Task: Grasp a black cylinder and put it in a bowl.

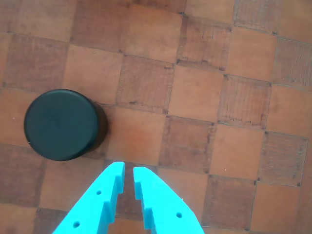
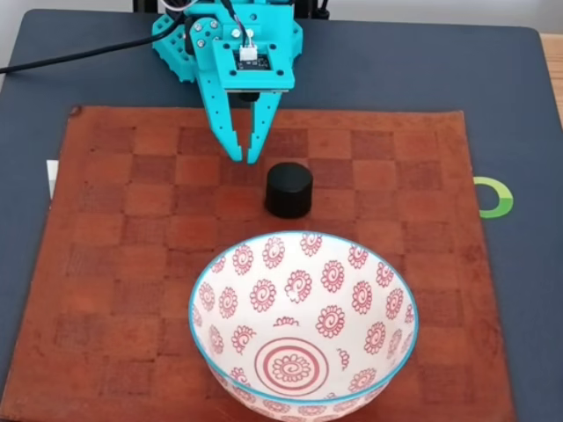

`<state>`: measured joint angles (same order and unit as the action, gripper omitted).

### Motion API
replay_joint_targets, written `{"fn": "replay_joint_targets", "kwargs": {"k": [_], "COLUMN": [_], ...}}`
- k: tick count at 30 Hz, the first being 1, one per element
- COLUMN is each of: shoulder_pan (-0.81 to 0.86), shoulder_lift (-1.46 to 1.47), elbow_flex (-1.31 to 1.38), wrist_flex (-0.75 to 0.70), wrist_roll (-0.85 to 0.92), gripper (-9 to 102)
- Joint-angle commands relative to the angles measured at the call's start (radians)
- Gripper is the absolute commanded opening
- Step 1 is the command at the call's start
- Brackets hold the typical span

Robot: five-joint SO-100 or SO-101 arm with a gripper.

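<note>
Brown squares in two shades are covering the checkered mat (image 2: 114, 264), which is lying on a dark grey table (image 2: 510, 88) in the fixed view. Near the top of that frame, a bit left of the middle, the bright blue arm (image 2: 242, 53) is pointing its gripper (image 2: 244, 158) down toward the mat. The two fingers are sitting almost together with only a thin gap between their tips, and they are pinching nothing. The black cylinder (image 2: 288, 189) is standing upright on the mat, near the middle of the fixed view, just below and to the right of the finger tips, and it is not touching them. Below it, the big white bowl (image 2: 220, 264) with its blue-green rim and red flowers is sitting at the bottom middle of the frame, close to the cylinder but apart from it. In the wrist view, the gripper (image 1: 128, 170) is coming in from the bottom edge, its blue fingers nearly closed. The black cylinder (image 1: 61, 124) is showing its flat round top at the left side of that frame, up and to the left of the tips, with bare mat (image 1: 219, 97) in between.
</note>
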<state>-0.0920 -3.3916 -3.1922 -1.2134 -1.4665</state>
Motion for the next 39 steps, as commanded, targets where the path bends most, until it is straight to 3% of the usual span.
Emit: {"fn": "replay_joint_targets", "kwargs": {"k": [1, 39], "shoulder_pan": [0.008, 0.009], "shoulder_lift": [-0.052, -0.051], "elbow_flex": [0.058, 0.155], "wrist_flex": [-0.003, 0.006], "wrist_roll": [-0.012, 0.0], "gripper": [0, 0]}}
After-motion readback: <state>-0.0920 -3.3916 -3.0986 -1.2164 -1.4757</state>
